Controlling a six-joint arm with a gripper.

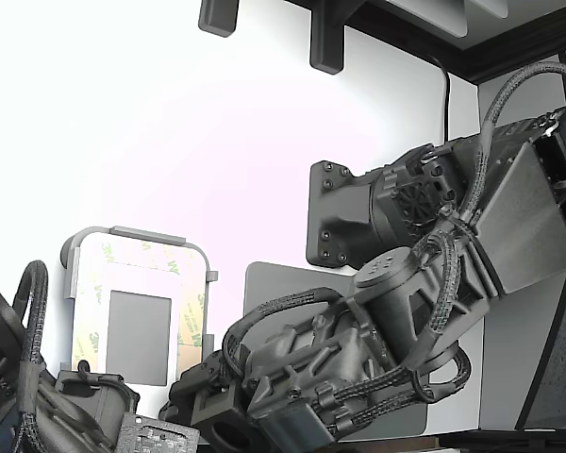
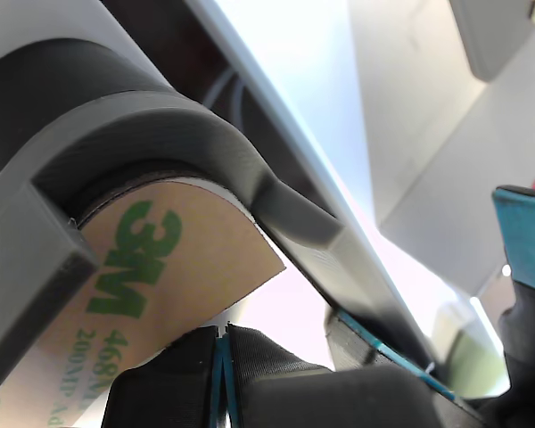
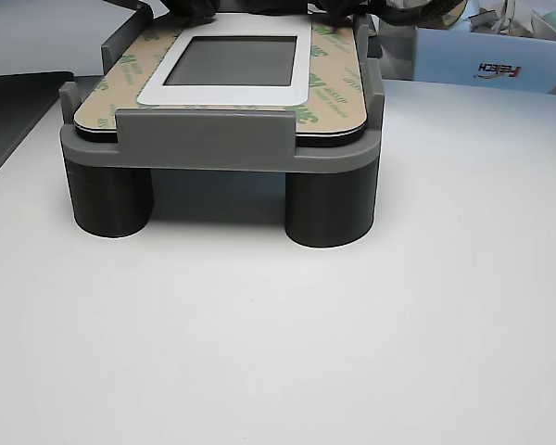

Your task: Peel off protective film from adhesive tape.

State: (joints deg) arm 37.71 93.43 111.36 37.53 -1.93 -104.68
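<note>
I have the fingers (image 2: 223,379) pressed together at a corner of the protective film (image 2: 174,267) — whether they actually pinch its edge, I cannot tell. I judge this the start of the peel; next comes a slow pull away. The film, tan with green logos, lies flat in the grey tray (image 3: 204,139) on the white surface (image 3: 278,343).

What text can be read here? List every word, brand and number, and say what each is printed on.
"3M", green: on the tan paper-like protective film, repeated around the frame of film in all three views.
"468M" and "200MP Ad...", cut off by the frame edge: beneath the logo on that film.
"Feitech", uncertain, blurred and upside down: on the pale blue box.
</note>
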